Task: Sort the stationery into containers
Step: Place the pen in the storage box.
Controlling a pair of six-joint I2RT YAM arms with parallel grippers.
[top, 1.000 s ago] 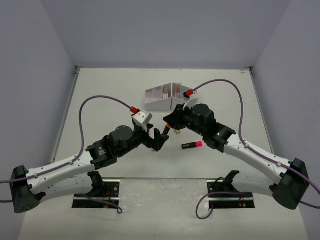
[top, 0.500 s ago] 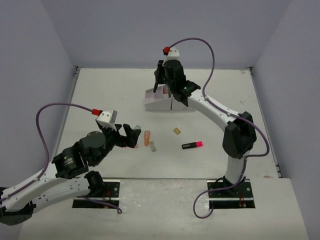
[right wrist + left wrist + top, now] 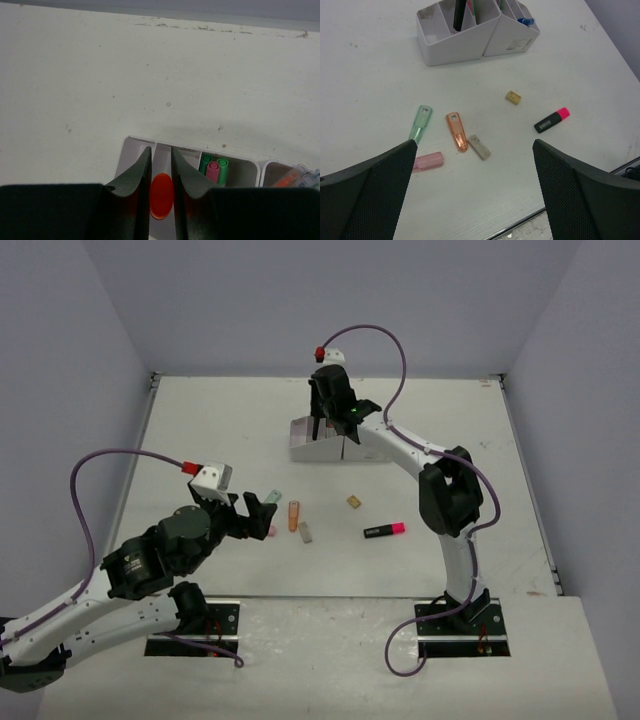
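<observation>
- The table [image 3: 200, 440] is boxed in by walls [image 3: 90, 340] on the left, right and far sides; only the near edge, where my arms are bolted, is open
- The organiser [image 3: 455, 47] sits mid-table toward the far side with bare table all round it, so I can come at it freely from above
- My right gripper [image 3: 322, 412] is stretched out over the organiser, fingers pinching an orange highlighter [image 3: 161, 195] above a narrow compartment; in the left wrist view its black body looks to be down between the dividers, so I judge this drop nearly done
- My left gripper [image 3: 252, 517] hovers high over the loose pieces, fingers spread wide, holding nothing
- Sorted so far: green and pink pens [image 3: 214, 167] stand in the neighbouring compartment, and a blue-white piece [image 3: 525, 21] lies in the right-hand section
- Left on the table: a pink highlighter [image 3: 551, 120], nearest the near edge but clear of it, then an orange piece [image 3: 457, 131], green piece [image 3: 420, 122], pink piece [image 3: 427, 161], grey piece [image 3: 479, 146] and tan piece [image 3: 513, 97]
- Six loose, so I'd call the job roughly half done
- Tight spots: orange and grey lie just beside each other, green and pink are near; tan stands well apart
</observation>
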